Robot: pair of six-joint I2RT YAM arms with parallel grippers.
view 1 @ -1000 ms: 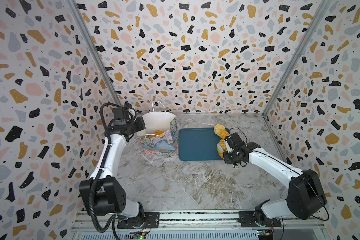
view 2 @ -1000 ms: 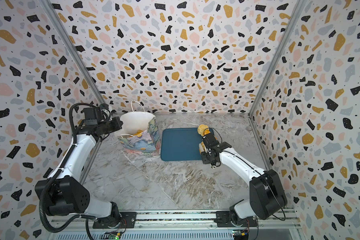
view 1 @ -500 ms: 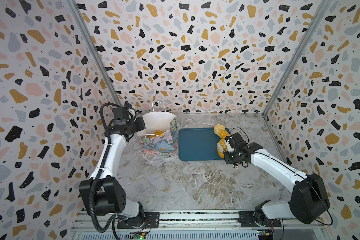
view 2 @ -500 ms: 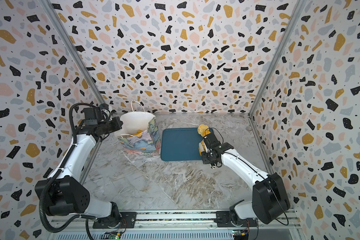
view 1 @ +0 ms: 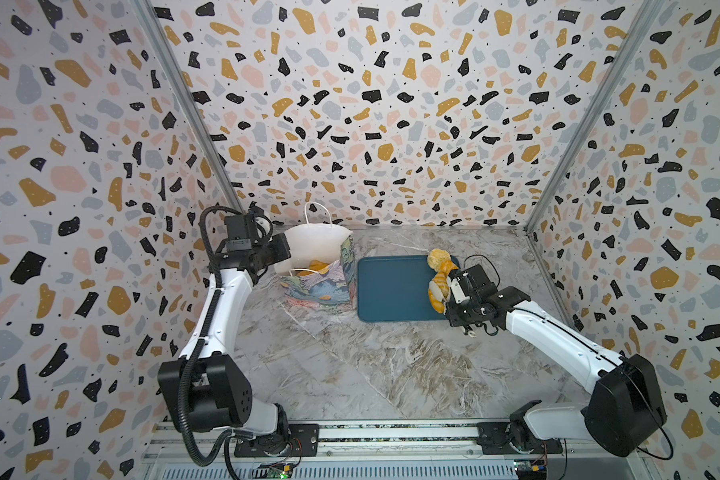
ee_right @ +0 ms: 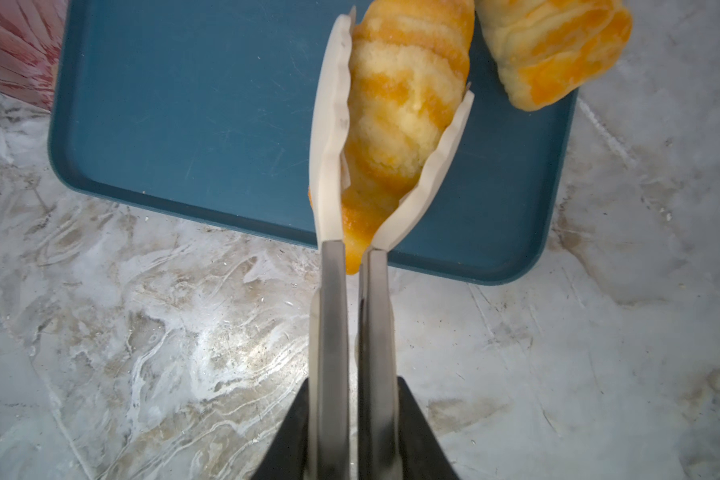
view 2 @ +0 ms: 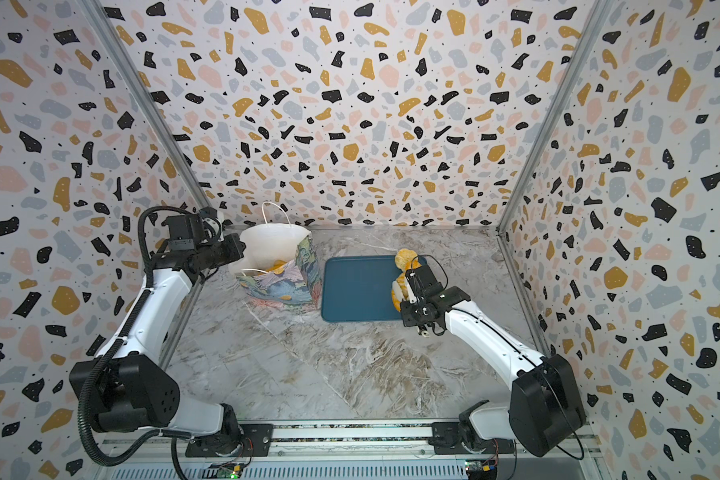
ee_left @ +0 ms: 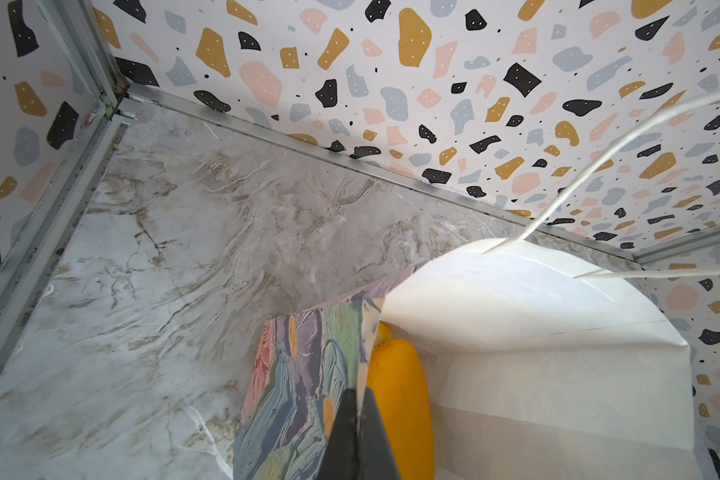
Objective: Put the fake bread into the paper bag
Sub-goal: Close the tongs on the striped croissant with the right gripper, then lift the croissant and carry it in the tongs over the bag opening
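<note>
Right pincer is pressed together around a striped roll, which lies lengthwise between its tips at the right side of the dark-blue tray. A second roll sits just beside it. Left pincer pinches the rim of the flowered paper bag, which stands left of the tray on the counter with yellow bread inside.

Counter: grey-white marble pattern with brown veining, walled on three sides. Two items rest directly on it.

Dark-blue tray: lies flat, one edge beneath the right gripper.

Floral paper bag: upright, mouth open, rim at the left gripper. It stands just beside the tray; contact between them not determinable.
</note>
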